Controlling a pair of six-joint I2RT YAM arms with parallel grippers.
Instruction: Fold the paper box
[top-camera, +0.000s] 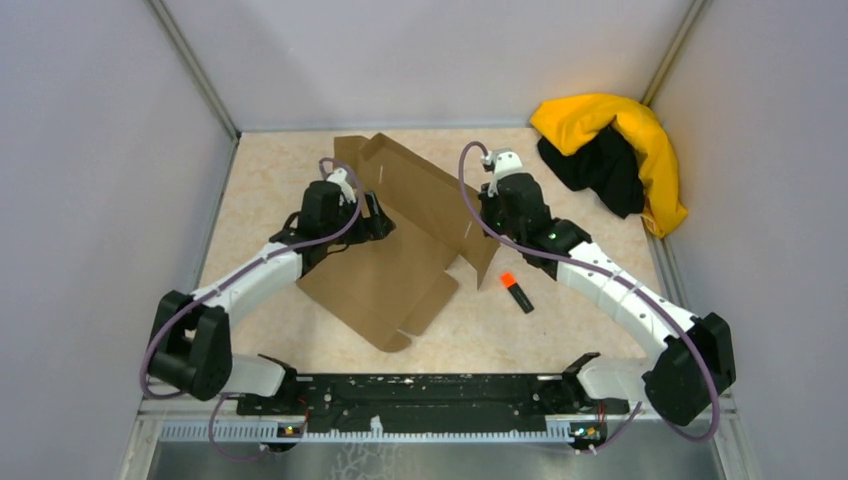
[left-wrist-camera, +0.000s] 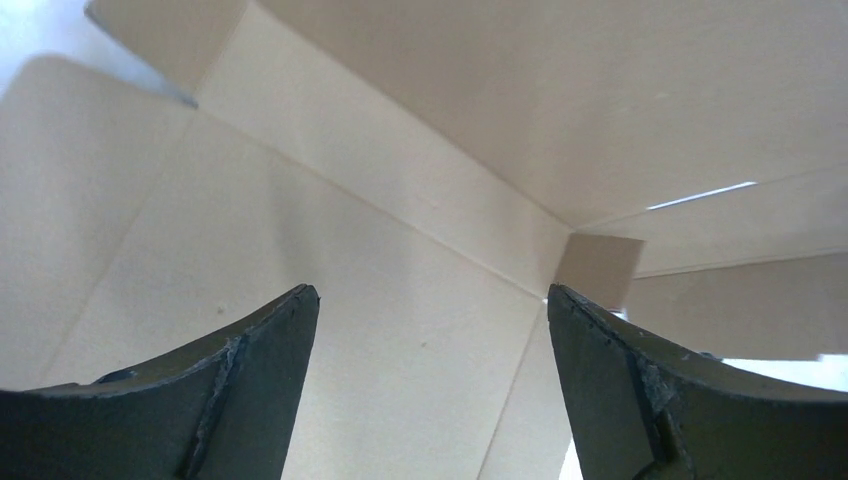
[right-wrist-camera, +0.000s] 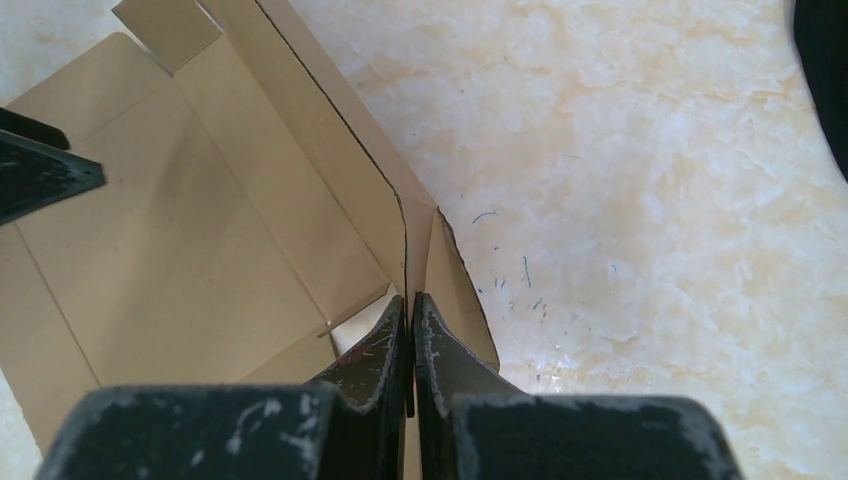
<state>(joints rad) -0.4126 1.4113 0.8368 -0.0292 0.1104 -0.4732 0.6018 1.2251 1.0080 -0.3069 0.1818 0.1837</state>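
Two claws work one box (top-camera: 385, 275), a brown die-cut sheet lying mid-table, partly folded: its flat panels spread toward 7 o'clock, while one long wall stands up along the far side, running from about 11 o'clock down to 4 o'clock. The right claw (right-wrist-camera: 411, 300) is clenched on the 3 o'clock end of that raised wall, a thin edge of card pinched between its closed fingers. The left claw (left-wrist-camera: 430, 295) is released, its fingers spread wide with nothing between them, hanging well above the flat inner panel on the 10 o'clock side, facing the fold where panel meets wall. A narrow slit shows in the card ahead of it. Bare table (top-camera: 480, 335) lies open at 6 o'clock between the sheet's near tabs and the arm bases, and a broad stretch lies open at 1 to 2 o'clock beyond the raised wall. Room is tighter at 9 o'clock, where the sheet's edge sits near the left wall (top-camera: 100, 150), and at 12 o'clock, where the far flap comes close to the back wall (top-camera: 430, 60). An orange-capped marker (top-camera: 516, 292) lies at 4 o'clock, just beside the wall's free corner and under the right forearm, apart from the card. A yellow-and-black cloth (top-camera: 640, 150) is heaped in the 2 o'clock corner against the right wall, well apart from the box.
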